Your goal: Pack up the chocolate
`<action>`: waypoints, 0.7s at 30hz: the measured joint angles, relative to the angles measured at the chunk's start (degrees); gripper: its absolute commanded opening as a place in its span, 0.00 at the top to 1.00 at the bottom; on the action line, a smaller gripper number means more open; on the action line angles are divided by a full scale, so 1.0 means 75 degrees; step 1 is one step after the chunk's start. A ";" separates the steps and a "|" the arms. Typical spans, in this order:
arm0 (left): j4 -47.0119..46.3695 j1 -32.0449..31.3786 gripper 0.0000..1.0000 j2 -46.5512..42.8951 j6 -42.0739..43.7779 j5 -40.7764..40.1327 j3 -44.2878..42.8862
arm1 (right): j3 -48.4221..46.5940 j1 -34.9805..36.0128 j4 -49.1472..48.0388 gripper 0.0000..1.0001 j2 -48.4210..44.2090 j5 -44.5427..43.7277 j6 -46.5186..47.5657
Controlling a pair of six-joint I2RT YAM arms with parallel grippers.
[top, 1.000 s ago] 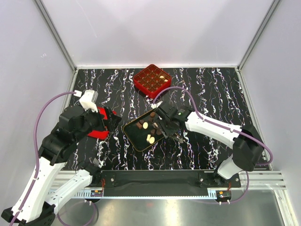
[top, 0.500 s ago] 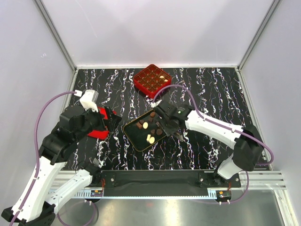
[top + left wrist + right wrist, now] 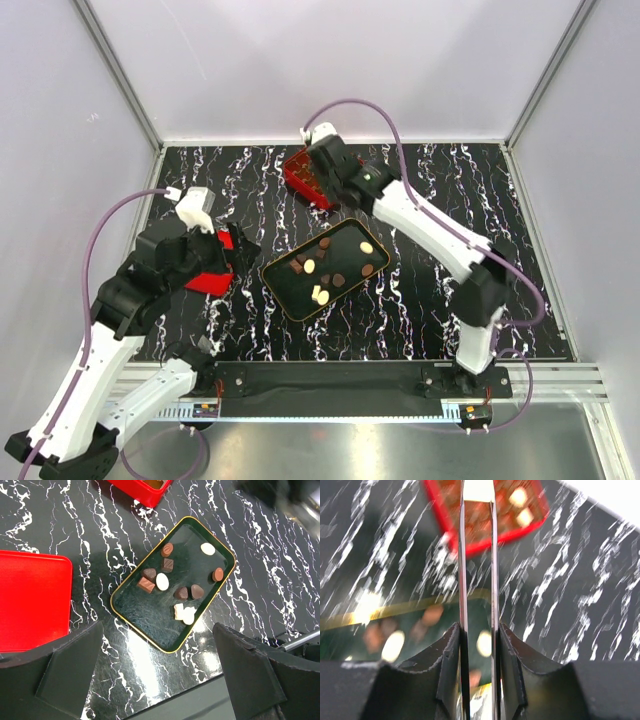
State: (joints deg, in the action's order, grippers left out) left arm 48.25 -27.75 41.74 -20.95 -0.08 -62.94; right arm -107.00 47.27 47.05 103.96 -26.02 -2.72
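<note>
Several dark and cream chocolate pieces [image 3: 309,266] [image 3: 162,581] lie in the black gold-rimmed tray [image 3: 288,287] [image 3: 142,611] at the table's middle. My right gripper [image 3: 322,186] [image 3: 477,487] hangs over the red gridded box [image 3: 298,170] [image 3: 520,510] at the back. Its thin blades stand close together, shut on a cream-white chocolate [image 3: 477,492] at their tips. That box holds more pieces. My left gripper [image 3: 236,250] [image 3: 160,680] hovers high to the tray's left, wide open and holding nothing.
A flat red lid [image 3: 205,276] [image 3: 30,600] lies left of the tray, partly under my left arm. The right arm [image 3: 430,235] stretches across the table's right side. The near table edge [image 3: 200,700] shows below the tray.
My right gripper narrowed its blades in the tray, then lifted out and swung back over the red gridded box, uncovering the tray's right end. The left arm barely moved.
</note>
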 measured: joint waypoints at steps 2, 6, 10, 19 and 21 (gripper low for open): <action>-0.0044 0.0000 0.01 0.0000 0.0000 0.0000 0.0000 | -0.0562 -0.0329 -0.0458 0.62 0.0659 -0.0096 0.0300; -0.0093 0.0000 0.01 0.0015 -0.0003 0.0003 -0.0003 | -0.1743 -0.0970 -0.1116 0.61 0.1985 -0.0204 0.0737; -0.0254 0.0000 0.01 0.0125 -0.0009 0.0020 0.0000 | -0.2530 -0.1405 -0.1352 0.60 0.2830 -0.0204 0.1014; -0.0504 0.0000 0.01 0.0455 -0.0064 0.0073 0.0289 | -0.2868 -0.1795 -0.1856 0.61 0.3535 0.0079 0.1250; -0.0548 0.0000 0.01 0.0510 -0.0067 0.0096 0.0332 | -0.2696 -0.1845 -0.2025 0.61 0.3538 0.0230 0.1247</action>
State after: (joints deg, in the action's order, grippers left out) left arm 44.14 -27.75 45.56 -21.45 0.64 -60.45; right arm -127.22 33.43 31.86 130.50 -24.29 6.63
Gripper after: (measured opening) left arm 0.988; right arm 0.393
